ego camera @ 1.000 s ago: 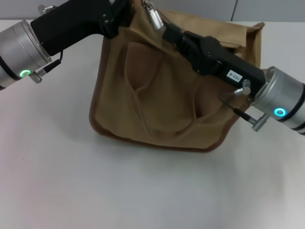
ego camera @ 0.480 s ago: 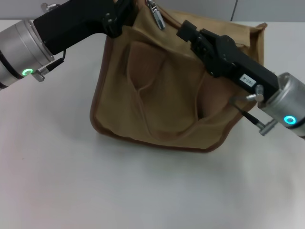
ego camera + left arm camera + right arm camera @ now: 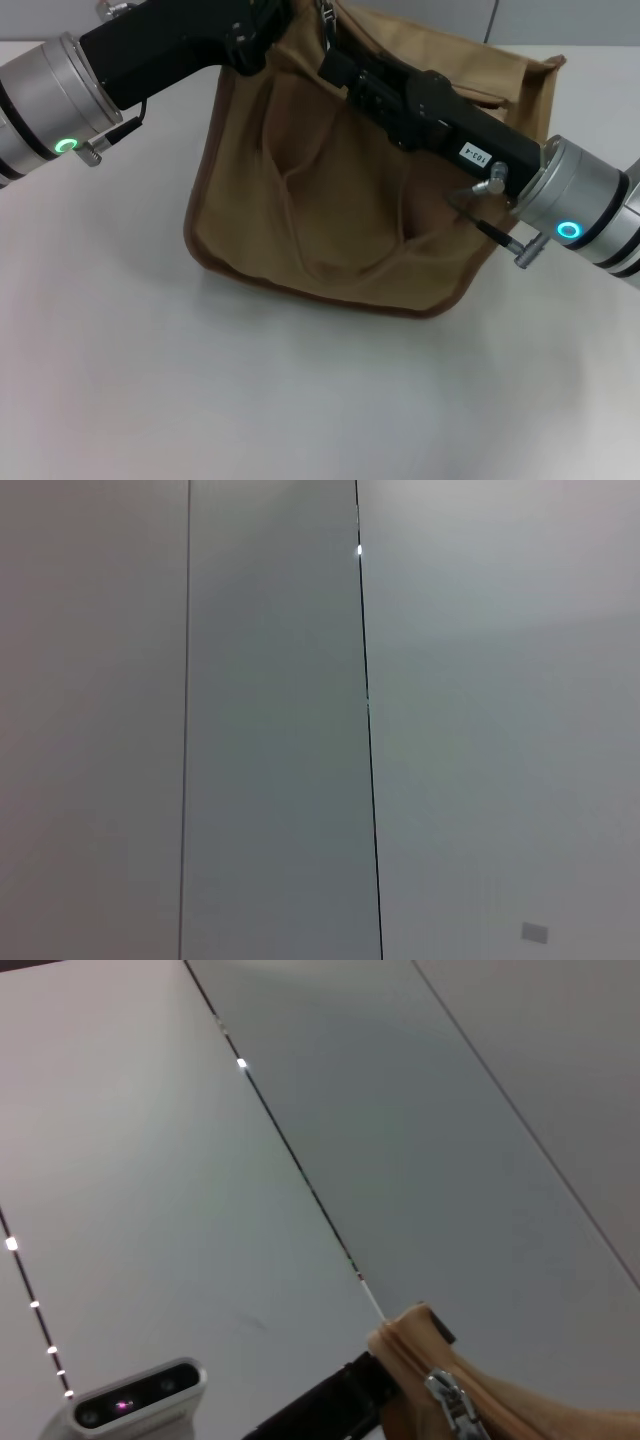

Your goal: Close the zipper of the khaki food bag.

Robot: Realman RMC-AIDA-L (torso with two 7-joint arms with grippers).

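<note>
The khaki food bag [image 3: 340,190] stands on the white counter [image 3: 200,400], tipped a little, with its front facing the robot. The left end effector [image 3: 262,22] is at the bag's top left corner and seems to pinch the cloth there, but its tips are hidden. The right end effector [image 3: 335,62] reaches across the front of the bag to the top edge, close to the silver pull of the zipper [image 3: 326,12]. I cannot tell if it is open or closed.
</note>
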